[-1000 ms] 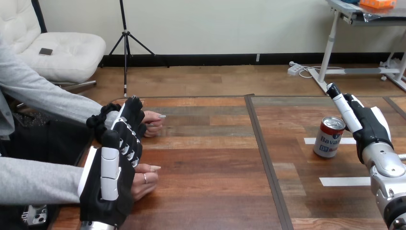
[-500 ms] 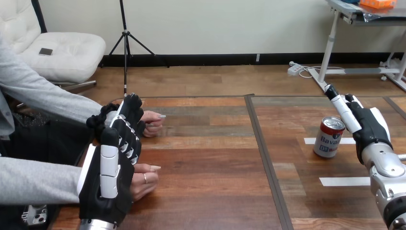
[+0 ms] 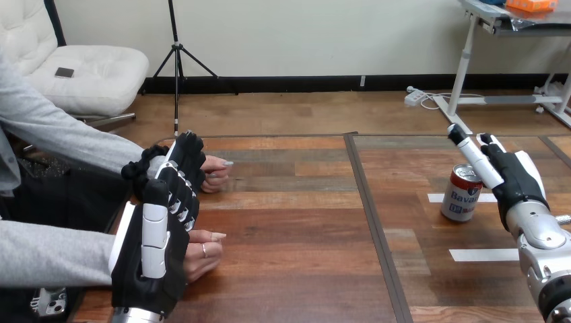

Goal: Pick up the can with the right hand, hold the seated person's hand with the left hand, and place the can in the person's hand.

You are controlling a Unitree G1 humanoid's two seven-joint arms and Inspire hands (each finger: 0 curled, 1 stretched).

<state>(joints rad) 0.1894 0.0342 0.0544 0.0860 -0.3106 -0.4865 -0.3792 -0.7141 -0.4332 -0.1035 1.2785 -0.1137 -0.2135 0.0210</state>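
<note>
Your right hand [image 3: 518, 178] sits open and empty just right of the can [image 3: 462, 196], ready to grasp; your left hand [image 3: 153, 252], also open, hangs over the person's hands [image 3: 207, 250].

Outstretched left hand [image 3: 152, 264] and right hand [image 3: 517, 179]

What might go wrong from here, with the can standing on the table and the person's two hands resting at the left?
1. The right hand is open beside the can, with a finger reaching over its rim. Closing from there may tip the upright can or catch only its top.
2. The left hand is open between the person's farther hand and the person's nearer hand, with no visible hold on either, so the handover target may shift.
</note>
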